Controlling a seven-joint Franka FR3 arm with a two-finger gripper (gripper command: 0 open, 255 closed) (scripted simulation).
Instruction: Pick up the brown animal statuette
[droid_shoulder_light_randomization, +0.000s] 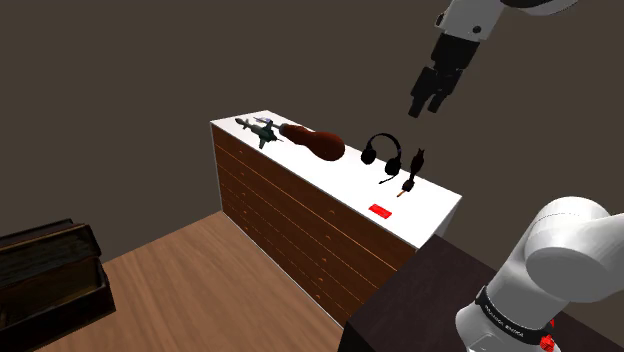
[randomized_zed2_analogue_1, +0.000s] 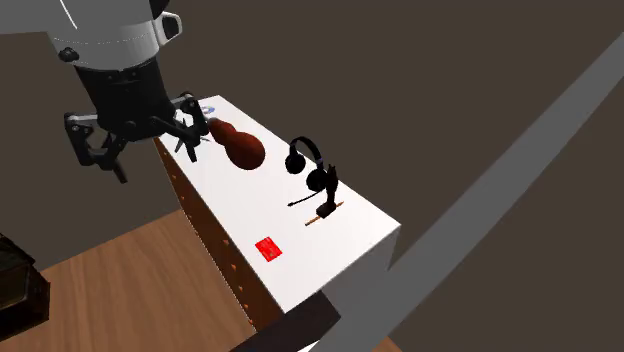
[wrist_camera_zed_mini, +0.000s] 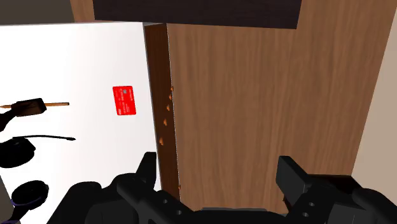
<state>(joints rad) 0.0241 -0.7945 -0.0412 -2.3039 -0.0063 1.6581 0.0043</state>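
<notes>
Two wide-apart jaws hang well above the white worktop (droid_shoulder_light_randomization: 340, 180), the small dark animal statuette (droid_shoulder_light_randomization: 419, 160) upright below, aside: probably light, rigid, tippy; pinch its slim body.

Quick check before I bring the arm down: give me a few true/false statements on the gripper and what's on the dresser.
1. The gripper is open and empty. True.
2. The red card lies on the floor. False: it lies on the white dresser top.
3. The small dark statuette stands beside the black headphones. True.
4. The gripper touches the small dark statuette. False: it hangs in the air, apart from it.
</notes>
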